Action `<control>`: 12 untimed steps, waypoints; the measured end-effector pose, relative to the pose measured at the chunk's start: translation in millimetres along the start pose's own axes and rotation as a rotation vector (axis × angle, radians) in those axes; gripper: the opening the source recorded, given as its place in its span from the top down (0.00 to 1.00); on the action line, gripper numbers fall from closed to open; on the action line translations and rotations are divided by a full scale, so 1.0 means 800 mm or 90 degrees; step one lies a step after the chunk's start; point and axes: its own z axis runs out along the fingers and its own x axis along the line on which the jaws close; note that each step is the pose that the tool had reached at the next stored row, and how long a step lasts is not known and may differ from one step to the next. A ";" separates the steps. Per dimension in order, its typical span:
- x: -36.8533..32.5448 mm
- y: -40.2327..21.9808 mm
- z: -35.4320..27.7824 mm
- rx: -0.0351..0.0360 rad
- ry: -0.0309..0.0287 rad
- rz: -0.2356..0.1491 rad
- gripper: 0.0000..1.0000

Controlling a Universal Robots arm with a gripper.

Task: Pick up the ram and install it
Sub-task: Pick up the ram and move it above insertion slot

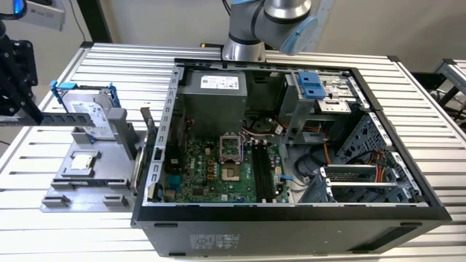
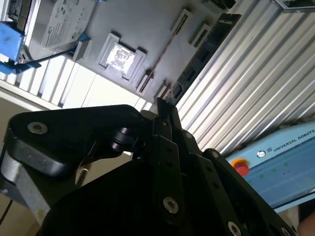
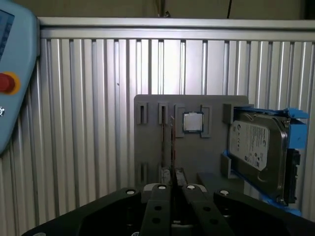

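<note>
**Ram pick-up: grasp over the tray.** The fingers (image 3: 158,201) were pressed on the ram (image 2: 206,49), pinching it between them.

In the first wrist view the ram appeared edge-on, as a thin line running out from between the fingertips. In the second wrist view one dark face of it, carrying a row of chips, reached out from the fingertips.

The ram was held above the grey tray (image 3: 197,157) and apart from it, roughly in line with the narrow grooves (image 3: 141,114) beside the square chip (image 3: 192,122). The chip lay flat in its own recess between the grooves and the drive (image 3: 256,147). The drive leaned in a blue-edged frame on the tray's other side.

The tray rested on the slatted bench (image 3: 88,123). A pale blue pendant (image 3: 15,73) with a red button lay near the tray, on the grooves' side.

In the exterior view the tray stood just beside the open case (image 1: 291,215), on the exterior view's left of it. The green board (image 1: 211,169) lay flat inside the case, with its long black sockets (image 1: 261,169) toward the middle. The arm (image 1: 276,22) rose behind the case.
</note>
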 end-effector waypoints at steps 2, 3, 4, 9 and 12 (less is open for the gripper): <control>-0.0001 0.0000 -0.0044 0.0000 0.0000 0.000 1.00; -0.0001 0.0000 -0.0060 0.0000 0.0000 0.000 1.00; -0.0001 0.0000 -0.0075 0.0000 0.0000 0.000 1.00; -0.0001 -0.0001 -0.0088 0.0001 0.0000 0.002 1.00; -0.0001 -0.0001 -0.0089 0.0001 0.0000 0.003 1.00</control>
